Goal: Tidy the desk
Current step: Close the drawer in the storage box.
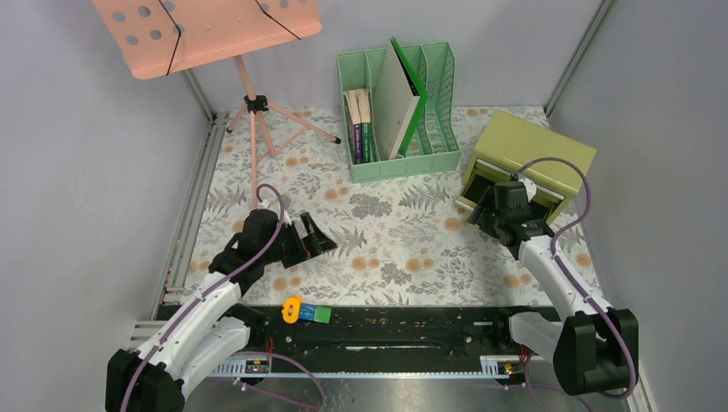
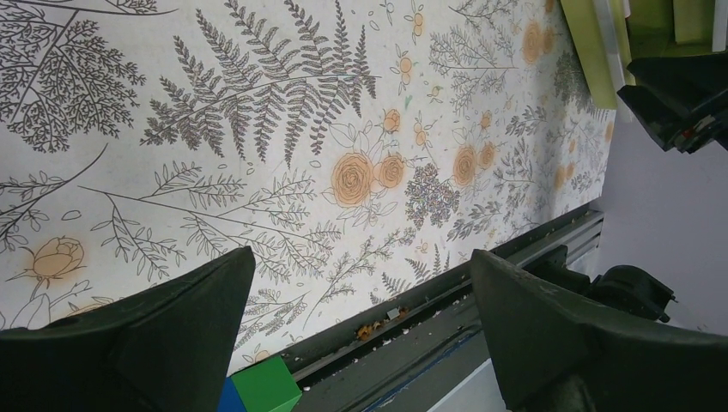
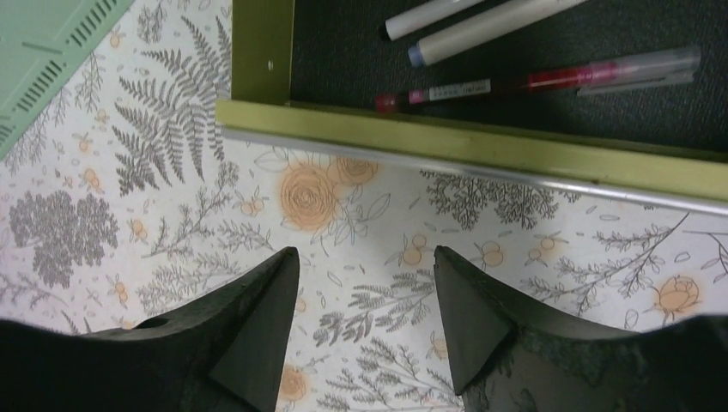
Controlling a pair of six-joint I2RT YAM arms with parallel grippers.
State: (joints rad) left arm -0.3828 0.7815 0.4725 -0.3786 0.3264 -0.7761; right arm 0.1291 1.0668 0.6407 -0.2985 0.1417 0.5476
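The desk [image 1: 386,249], covered in fern-and-flower cloth, carries a green file organizer [image 1: 403,165] with books at its far edge and an olive drawer box [image 1: 536,142] near its far right corner. The box's drawer [image 3: 481,146] is pulled out, with a red pen [image 3: 549,81] and two white markers [image 3: 489,26] lying inside. The right gripper [image 3: 365,257] hovers just in front of the drawer's front wall, jaws apart and holding nothing. The left gripper [image 2: 360,257] is spread wide and empty over the desk's near left part, above small coloured blocks [image 1: 309,312] on the near rail. The step in hand looks like closing the drawer. That needs a square push on its front wall, so it does not skew the box.
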